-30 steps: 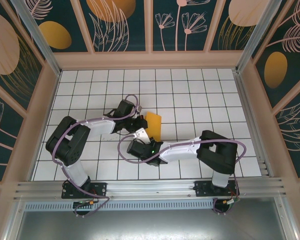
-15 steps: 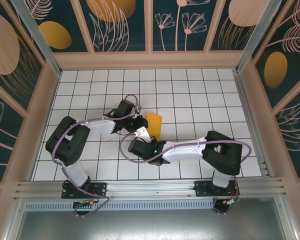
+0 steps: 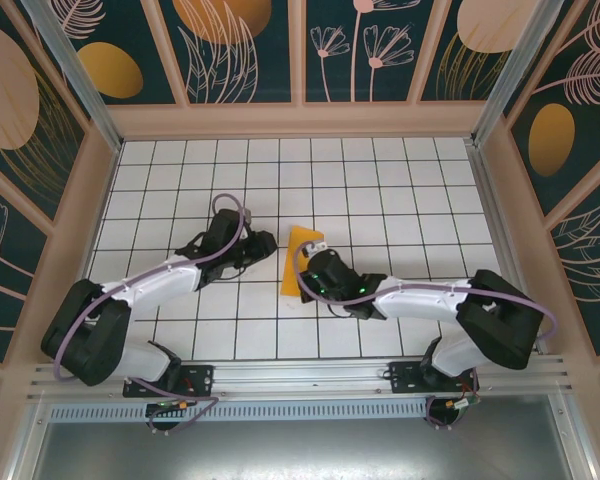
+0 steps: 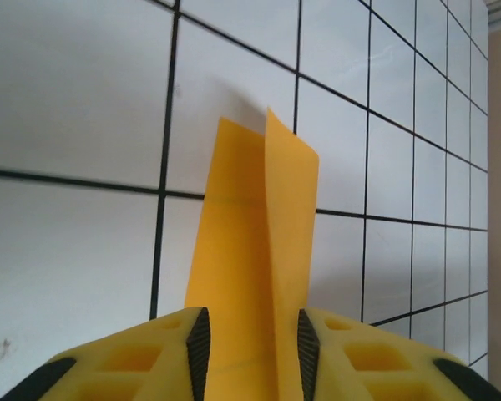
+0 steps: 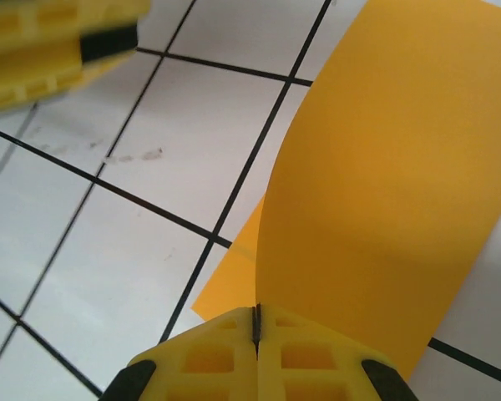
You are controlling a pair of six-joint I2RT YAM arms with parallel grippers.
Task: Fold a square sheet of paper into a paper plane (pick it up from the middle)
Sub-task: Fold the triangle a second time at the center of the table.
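Observation:
The square sheet of paper (image 3: 298, 262) is orange-yellow and folded lengthwise, lying mid-table with one flap raised. In the left wrist view the sheet (image 4: 250, 217) stands as a narrow folded strip running between the pads of my left gripper (image 4: 249, 334). That gripper is open, with a gap at each pad. My right gripper (image 5: 256, 313) is shut on the near edge of the sheet (image 5: 384, 167), which curves up from its jaws. From above, my left gripper (image 3: 268, 246) is just left of the sheet and my right gripper (image 3: 308, 268) is at its right side. The paper plane is out of view.
The table (image 3: 400, 190) is white grid tiles, boxed in by wooden walls (image 3: 300, 120) with leafy wallpaper. A metal rail (image 3: 300, 375) runs along the near edge. One of the left gripper's fingers (image 5: 67, 50) shows at the top left of the right wrist view.
My left gripper has opened and its arm has folded back, drawing back to the left. My right gripper has shut on the sheet and swung round to its right side.

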